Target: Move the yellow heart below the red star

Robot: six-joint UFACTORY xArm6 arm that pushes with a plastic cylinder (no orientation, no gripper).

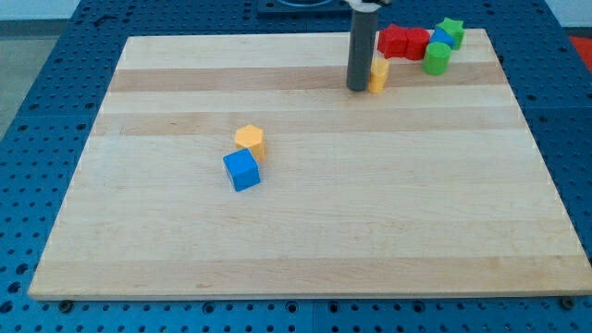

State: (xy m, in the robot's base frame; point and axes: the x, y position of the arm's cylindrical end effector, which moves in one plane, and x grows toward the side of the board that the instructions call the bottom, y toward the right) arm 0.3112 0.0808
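The yellow heart [379, 75] lies near the view's top, right of centre, partly hidden behind my rod. My tip [358, 88] rests on the board and touches the heart's left side. The red star [394, 41] sits just above and to the right of the heart, close to the board's top edge. A second red block [416, 43] adjoins the star on its right; its shape is unclear.
A green cylinder [437, 58], a blue block [443, 40] and a green star [451, 30] cluster at the top right corner. A yellow hexagon [250, 140] and a blue cube [242, 170] touch each other left of centre. The wooden board [305, 231] lies on a blue perforated table.
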